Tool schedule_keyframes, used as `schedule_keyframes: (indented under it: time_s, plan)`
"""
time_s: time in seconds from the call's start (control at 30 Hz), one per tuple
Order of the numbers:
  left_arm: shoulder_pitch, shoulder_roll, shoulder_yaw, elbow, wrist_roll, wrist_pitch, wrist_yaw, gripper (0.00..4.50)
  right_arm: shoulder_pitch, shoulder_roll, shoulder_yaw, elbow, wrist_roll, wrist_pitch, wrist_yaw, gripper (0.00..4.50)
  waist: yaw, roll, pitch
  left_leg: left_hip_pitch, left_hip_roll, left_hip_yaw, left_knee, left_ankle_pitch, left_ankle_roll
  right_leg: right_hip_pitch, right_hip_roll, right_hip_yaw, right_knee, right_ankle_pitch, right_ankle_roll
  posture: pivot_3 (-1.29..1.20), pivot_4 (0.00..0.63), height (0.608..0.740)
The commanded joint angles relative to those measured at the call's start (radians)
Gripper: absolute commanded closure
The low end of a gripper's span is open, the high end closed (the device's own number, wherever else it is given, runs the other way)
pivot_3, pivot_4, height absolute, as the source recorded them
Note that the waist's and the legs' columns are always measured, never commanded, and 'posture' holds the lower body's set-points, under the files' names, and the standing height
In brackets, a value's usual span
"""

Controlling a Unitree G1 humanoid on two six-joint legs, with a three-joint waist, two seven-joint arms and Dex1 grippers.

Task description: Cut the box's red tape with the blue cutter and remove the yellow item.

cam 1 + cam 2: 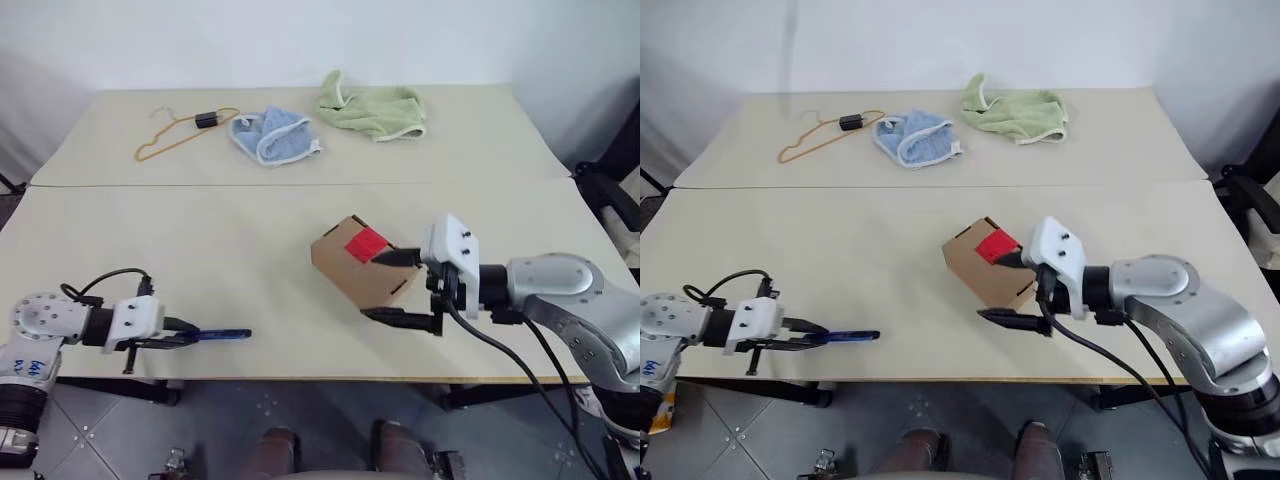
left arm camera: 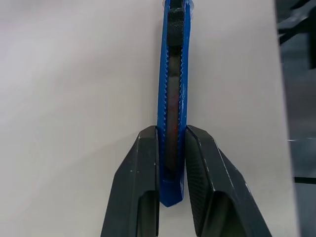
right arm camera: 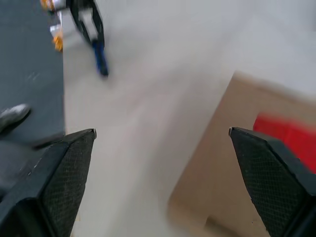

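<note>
the left tool [image 1: 185, 333] pinches the blue cutter [image 2: 173, 98] by its tail end, near the table's [image 1: 200, 250] front edge, well apart from the box. the right tool [image 1: 405, 288] is spread wide above the near corner of the box [image 1: 362, 272], not clamping it; the red tape [image 1: 366, 243] faces up. with such a short hold, the cutter could twist when pressed on the tape, and the unclamped box could slide away.

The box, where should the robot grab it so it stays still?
Probably across the box's two plain side walls, coming from its right, leaving the red tape on top uncovered. The right end effector, open, is still above the box.
</note>
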Motion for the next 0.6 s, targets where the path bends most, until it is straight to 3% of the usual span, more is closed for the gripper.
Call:
schedule_keyframes:
  time_s: [0.03,0.13,0.27,0.5,0.6]
  plan:
    - [0.028,-0.039,-0.061,-0.084,0.07,0.022,0.057,4.1,-0.02,0.027,0.068,-0.074,0.02,0.047,-0.032,0.0,0.005,0.0,0.0,0.0,0.0,0.0,0.0,0.0,-0.001,0.0,0.0,0.0,0.0,0.0,0.0,0.0,0.15,0.74]
    - [0.044,-0.053,-0.078,-0.157,0.078,0.044,0.074,4.1,-0.102,0.067,0.206,-0.07,-0.043,0.12,-0.092,0.62,-0.001,0.0,0.0,-0.001,-0.001,0.001,0.0,-0.001,0.001,0.0,0.0,0.001,0.0,0.0,0.001,0.0,0.15,0.74]
    - [0.054,-0.049,-0.098,-0.209,0.089,0.088,0.074,4.1,-0.229,0.094,0.434,-0.062,-0.196,0.051,-0.055,1.99,-0.008,0.0,0.0,-0.002,0.0,0.001,0.0,-0.002,0.001,-0.001,0.0,0.001,0.0,0.001,0.001,0.0,0.15,0.74]
    - [0.084,0.01,-0.133,-0.279,0.155,0.172,0.073,4.1,-0.33,0.152,0.685,0.077,-0.46,-0.155,0.015,4.45,-0.015,0.0,0.0,-0.002,0.0,0.003,-0.001,-0.005,0.002,-0.002,0.002,0.001,-0.001,0.0,0.001,0.0,0.15,0.74]
    - [0.093,0.033,-0.145,-0.305,0.18,0.18,0.075,4.1,-0.334,0.183,0.753,0.131,-0.558,-0.234,0.039,4.5,-0.024,-0.001,0.0,-0.001,0.001,0.005,-0.001,-0.006,0.002,-0.003,0.002,0.001,-0.001,0.0,0.0,0.0,0.15,0.74]
